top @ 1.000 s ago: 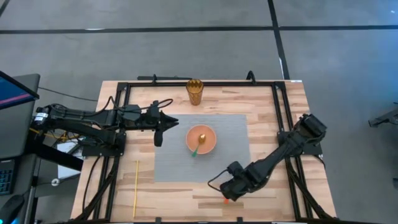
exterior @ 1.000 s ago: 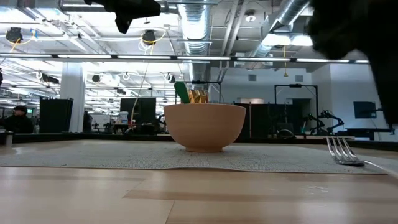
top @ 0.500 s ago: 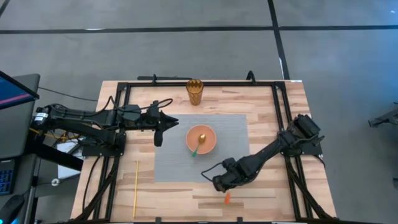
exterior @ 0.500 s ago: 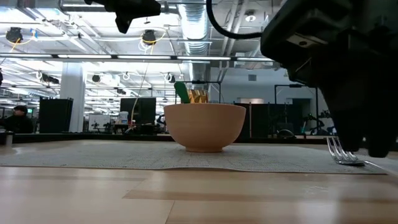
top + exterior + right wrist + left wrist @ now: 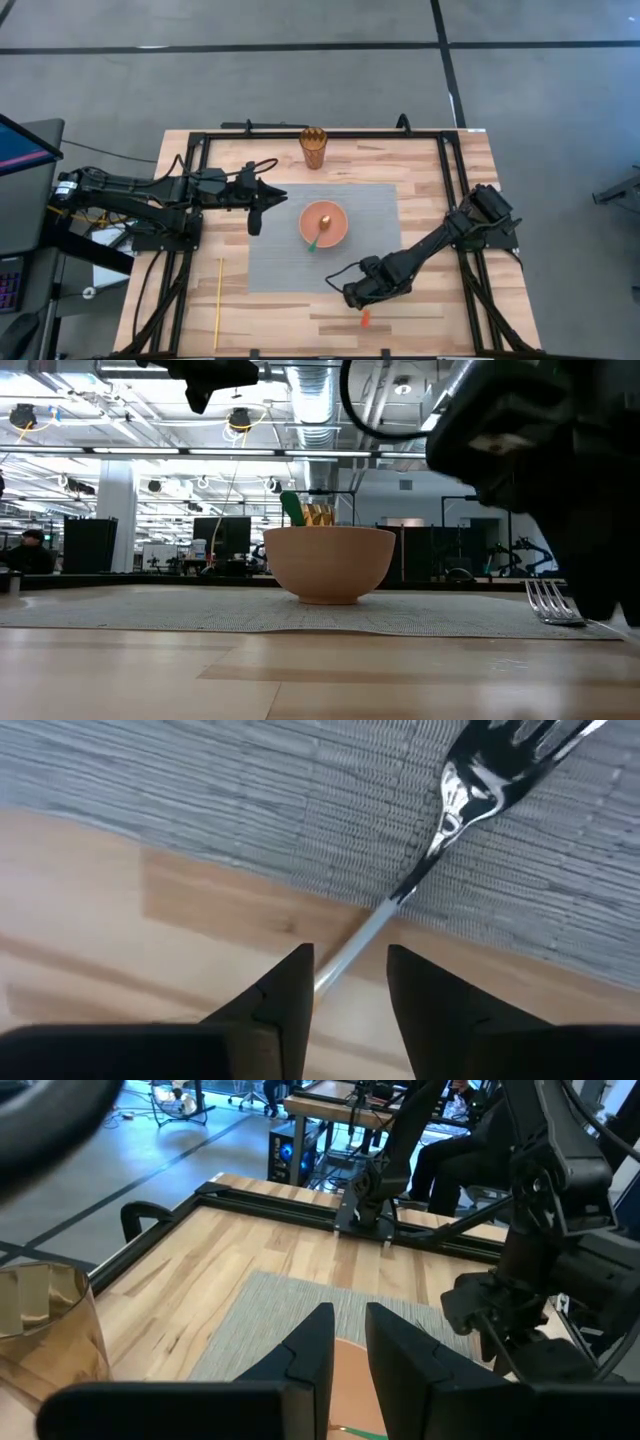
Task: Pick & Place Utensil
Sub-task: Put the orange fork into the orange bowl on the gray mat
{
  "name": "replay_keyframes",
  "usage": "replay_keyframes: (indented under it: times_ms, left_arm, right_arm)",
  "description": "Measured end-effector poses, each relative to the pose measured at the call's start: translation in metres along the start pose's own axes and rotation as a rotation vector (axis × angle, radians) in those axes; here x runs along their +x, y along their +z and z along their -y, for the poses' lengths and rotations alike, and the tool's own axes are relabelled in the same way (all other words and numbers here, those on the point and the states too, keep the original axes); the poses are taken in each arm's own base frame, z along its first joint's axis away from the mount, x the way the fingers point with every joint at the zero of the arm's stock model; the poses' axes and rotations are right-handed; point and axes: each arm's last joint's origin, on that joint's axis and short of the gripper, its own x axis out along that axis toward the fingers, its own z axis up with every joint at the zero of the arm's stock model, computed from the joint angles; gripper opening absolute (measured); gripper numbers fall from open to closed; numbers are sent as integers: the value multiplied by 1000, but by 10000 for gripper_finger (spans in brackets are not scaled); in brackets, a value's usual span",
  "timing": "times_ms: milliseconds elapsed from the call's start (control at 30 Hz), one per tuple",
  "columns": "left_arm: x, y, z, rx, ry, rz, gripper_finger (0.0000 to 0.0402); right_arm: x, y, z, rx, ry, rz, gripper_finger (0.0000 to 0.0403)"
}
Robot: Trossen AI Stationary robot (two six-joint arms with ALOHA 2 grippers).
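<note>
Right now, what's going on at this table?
The right gripper is low over the fork, fingers open on either side of its handle, not yet closed. The fork lies with its head on the grey mat and its handle on the wood. The left gripper waits above the mat beside the bowl, which already holds a green-handled utensil. A gold cup stands behind.

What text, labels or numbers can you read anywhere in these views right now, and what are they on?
None can be read.
The bowl, gold cup, fork and mat carry no print.
Monitor beside the table: screen content too small to read.
Room behind the table in the low view: nothing readable.
</note>
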Motion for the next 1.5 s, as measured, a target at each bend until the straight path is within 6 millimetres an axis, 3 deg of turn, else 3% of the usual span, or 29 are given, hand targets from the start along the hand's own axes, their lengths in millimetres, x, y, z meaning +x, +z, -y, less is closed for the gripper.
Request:
replay_keyframes:
  times_ms: [133,400,700,867,1000,1233,1500]
  left_arm:
    - [0,0,0,0,1,0,63]
    - [0,0,0,-1,0,3,63]
    - [0,0,0,0,0,3,63]
    - [0,0,0,0,0,3,63]
    - [0,0,0,0,0,3,63]
    - [0,0,0,0,-1,3,63]
    - [0,1,0,3,-1,7,63]
  right_arm:
    - [11,2,-1,-1,-27,-19,123]
    - [11,5,2,-48,-67,-12,113]
    - [10,9,2,-122,-79,-18,10]
    - [10,10,3,-162,-93,-76,27]
    - [6,11,-1,-225,-92,-136,13]
    - [-31,16,-10,-312,46,-150,12]
    - [-99,34,-5,-369,267,-54,6]
